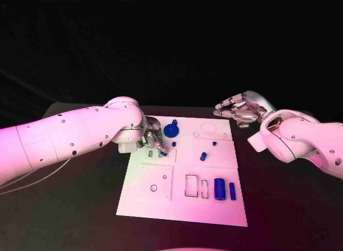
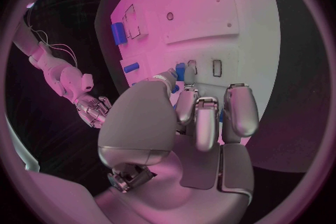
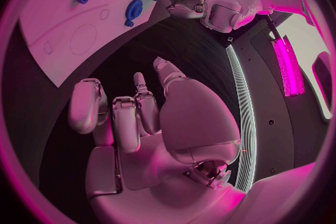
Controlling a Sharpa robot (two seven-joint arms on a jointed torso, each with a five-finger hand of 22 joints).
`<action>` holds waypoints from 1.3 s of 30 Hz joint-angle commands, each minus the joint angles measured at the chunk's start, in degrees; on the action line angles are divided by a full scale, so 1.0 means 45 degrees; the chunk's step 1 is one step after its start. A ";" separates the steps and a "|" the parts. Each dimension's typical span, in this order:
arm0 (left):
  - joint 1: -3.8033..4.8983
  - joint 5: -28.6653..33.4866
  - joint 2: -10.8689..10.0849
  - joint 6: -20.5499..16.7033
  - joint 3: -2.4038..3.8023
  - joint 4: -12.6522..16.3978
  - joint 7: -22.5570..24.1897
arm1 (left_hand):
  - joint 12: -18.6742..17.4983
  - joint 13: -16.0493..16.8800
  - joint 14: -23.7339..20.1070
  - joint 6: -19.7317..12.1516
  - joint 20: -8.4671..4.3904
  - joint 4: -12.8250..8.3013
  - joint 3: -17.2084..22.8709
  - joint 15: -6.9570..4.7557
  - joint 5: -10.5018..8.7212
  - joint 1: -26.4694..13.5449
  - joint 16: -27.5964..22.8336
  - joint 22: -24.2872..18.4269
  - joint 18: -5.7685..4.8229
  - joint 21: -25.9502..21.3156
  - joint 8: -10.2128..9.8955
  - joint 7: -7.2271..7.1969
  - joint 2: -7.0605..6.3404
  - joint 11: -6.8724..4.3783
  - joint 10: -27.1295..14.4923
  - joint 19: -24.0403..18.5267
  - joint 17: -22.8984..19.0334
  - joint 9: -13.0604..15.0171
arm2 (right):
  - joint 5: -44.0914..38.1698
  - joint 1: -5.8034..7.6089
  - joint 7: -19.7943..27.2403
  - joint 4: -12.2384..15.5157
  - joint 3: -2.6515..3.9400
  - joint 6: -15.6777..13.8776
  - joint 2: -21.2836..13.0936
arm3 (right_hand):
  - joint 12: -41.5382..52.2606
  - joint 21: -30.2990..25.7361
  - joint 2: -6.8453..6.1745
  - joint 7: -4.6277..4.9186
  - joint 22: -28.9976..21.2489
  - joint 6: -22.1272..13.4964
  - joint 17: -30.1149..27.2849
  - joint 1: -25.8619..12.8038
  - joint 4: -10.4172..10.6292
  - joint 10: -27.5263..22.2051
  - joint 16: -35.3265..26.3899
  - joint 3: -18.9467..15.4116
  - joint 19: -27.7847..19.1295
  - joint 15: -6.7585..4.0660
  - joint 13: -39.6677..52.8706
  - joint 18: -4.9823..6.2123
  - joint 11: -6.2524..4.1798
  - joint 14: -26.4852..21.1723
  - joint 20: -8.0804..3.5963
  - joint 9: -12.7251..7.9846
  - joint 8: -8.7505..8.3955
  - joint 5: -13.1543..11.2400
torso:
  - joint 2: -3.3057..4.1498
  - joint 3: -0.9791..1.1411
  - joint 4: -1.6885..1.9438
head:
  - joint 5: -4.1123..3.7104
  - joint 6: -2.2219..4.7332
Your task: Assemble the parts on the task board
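Left robot hand (image 1: 152, 140) of mine sits over the task board's (image 1: 152, 201) left edge, fingertips pinching a small blue part (image 1: 163, 153) above the board near a slot. Right robot hand (image 1: 239, 109) hovers off the board's far right corner above the table (image 1: 292, 209), fingers loosely curled, holding nothing. Blue round part (image 1: 171, 129) stands near the far edge, long blue block (image 1: 219, 189) near the board's right edge.

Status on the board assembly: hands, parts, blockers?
Left hand pinching a small blue part over the white task board. Right hand off-board, holding nothing, fingers apart. No obstruction visible.
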 commanded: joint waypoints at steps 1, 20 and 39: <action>-0.0010 0.0526 -0.0031 -0.0120 -0.0005 0.0020 0.0018 | -0.0048 0.0043 0.1079 -0.0010 0.0021 -0.1557 0.2545 0.0027 0.0032 -0.0426 -0.0040 0.0018 -0.0118 0.0048 0.0210 0.0051 -0.0518 0.0058 0.0021 0.0026 0.2544 0.0225 | -0.0117 -0.0005 -0.0052 0.0012 0.0005 0.0176 -0.0018 | -0.0064 -0.0039 0.0062 -0.0016 -0.0002 -0.0078 0.1698 0.0022 0.0006 -0.0075 -0.0076 -0.0068 -0.0069 -0.0081 0.0928 0.0155 -0.0032 0.0913 0.0010 -0.0016 0.0062 0.0015 | -0.0003 0.0004 0.0004 | 0.0015 -0.0003; -0.0127 0.1333 -0.1591 -0.2994 0.0008 0.1411 0.0263 | 0.0099 0.0253 0.1095 0.0105 -0.0007 -0.2808 0.4784 -0.0018 0.0035 -0.1378 -0.0028 0.0252 -0.0154 0.0153 0.0603 -0.0032 -0.1344 -0.0006 0.0289 0.0150 0.2593 0.0853 | -0.0117 -0.0018 -0.0077 0.0014 -0.0007 0.0209 -0.0131 | -0.0064 -0.0036 0.0070 -0.0016 0.0003 -0.0081 0.1692 0.0023 0.0008 -0.0074 -0.0081 -0.0071 -0.0063 -0.0080 0.0927 0.0153 -0.0032 0.0912 0.0011 -0.0019 0.0070 0.0022 | 0.0009 0.0013 0.0047 | 0.0115 0.0000; -0.0781 -0.0891 -0.1906 -0.4130 0.0000 0.2262 0.0466 | 0.0080 0.0215 0.1099 0.0235 -0.0037 -0.3035 0.5103 -0.0051 0.0033 -0.1568 -0.0026 0.0425 -0.0186 0.0231 0.0730 -0.0090 -0.1621 -0.0055 0.0377 0.0251 0.2601 0.0977 | -0.0122 -0.0048 -0.0057 0.0010 -0.0017 0.0205 -0.0196 | -0.0067 -0.0047 0.0068 -0.0014 -0.0003 -0.0087 0.1698 0.0016 0.0013 -0.0075 -0.0079 -0.0082 -0.0067 -0.0080 0.0923 0.0155 -0.0031 0.0914 0.0011 -0.0021 0.0075 0.0026 | 0.0008 0.0055 0.0055 | 0.0141 -0.0056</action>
